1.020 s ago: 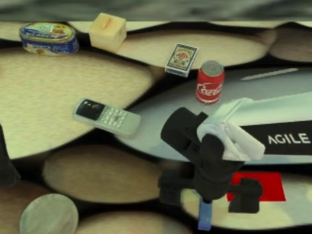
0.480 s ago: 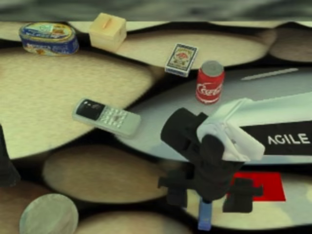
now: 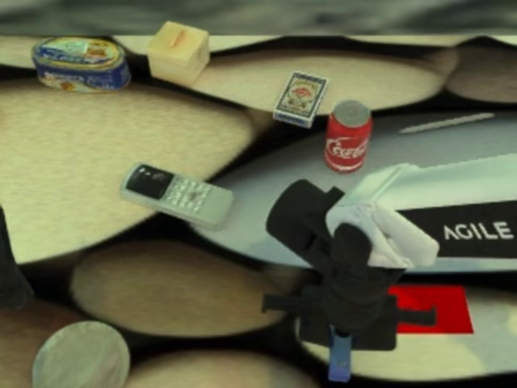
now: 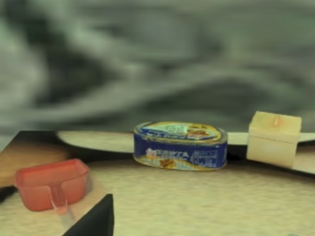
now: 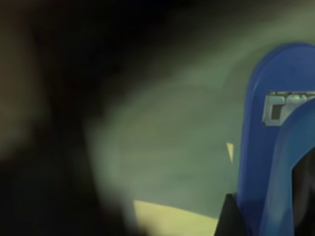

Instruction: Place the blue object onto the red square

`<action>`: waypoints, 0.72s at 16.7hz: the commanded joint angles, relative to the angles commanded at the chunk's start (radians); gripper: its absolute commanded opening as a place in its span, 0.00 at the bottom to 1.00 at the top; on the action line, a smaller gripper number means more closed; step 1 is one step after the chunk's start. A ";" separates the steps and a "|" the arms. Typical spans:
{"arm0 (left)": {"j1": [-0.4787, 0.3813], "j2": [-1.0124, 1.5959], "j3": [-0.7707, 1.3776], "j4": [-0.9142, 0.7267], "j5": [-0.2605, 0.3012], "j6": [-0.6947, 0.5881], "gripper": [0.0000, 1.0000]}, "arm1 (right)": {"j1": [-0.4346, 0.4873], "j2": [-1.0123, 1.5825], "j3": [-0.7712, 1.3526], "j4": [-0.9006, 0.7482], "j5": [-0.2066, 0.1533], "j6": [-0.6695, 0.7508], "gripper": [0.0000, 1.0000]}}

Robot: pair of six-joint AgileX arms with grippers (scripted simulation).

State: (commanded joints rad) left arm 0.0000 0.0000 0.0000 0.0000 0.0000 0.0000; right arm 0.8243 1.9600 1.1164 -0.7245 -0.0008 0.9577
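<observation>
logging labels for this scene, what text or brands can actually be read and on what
"AGILE", cut off by the picture's edge: on the right arm.
"Coca-Cola": white script on the red can.
Blue-rimmed oval tin: printed label, too blurred to read.
Playing-card box: picture and print, too small to read.
Phone: keypad markings, unreadable.
Blue stapler, red square: no text visible.

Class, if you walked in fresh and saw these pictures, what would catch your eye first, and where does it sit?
The big right arm reaches across the table's right side, its right gripper closed on the blue stapler at the near edge. Just to the right lies the red square, part hidden by the gripper. Behind stands the red Coca-Cola can; the left gripper sits parked at the far left edge.
</observation>
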 joint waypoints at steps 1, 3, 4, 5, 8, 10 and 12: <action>0.000 0.000 0.000 0.000 0.000 0.000 1.00 | 0.000 0.000 0.000 0.000 0.000 0.000 0.00; 0.000 0.000 0.000 0.000 0.000 0.000 1.00 | 0.000 0.000 0.000 0.000 0.000 0.000 0.00; 0.000 0.000 0.000 0.000 0.000 0.000 1.00 | 0.000 0.000 0.000 0.000 0.000 0.000 0.00; 0.000 0.000 0.000 0.000 0.000 0.000 1.00 | 0.000 0.000 0.000 0.000 0.000 0.000 0.00; 0.000 0.000 0.000 0.000 0.000 0.000 1.00 | -0.002 -0.003 0.000 -0.004 0.003 -0.003 0.00; 0.000 0.000 0.000 0.000 0.000 0.000 1.00 | 0.000 -0.009 0.012 -0.020 0.004 -0.002 0.00; 0.000 0.000 0.000 0.000 0.000 0.000 1.00 | 0.002 -0.029 0.050 -0.078 0.004 0.000 0.00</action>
State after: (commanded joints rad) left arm 0.0000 0.0000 0.0000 0.0000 0.0000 0.0000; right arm 0.8260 1.9313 1.1663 -0.8021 0.0034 0.9577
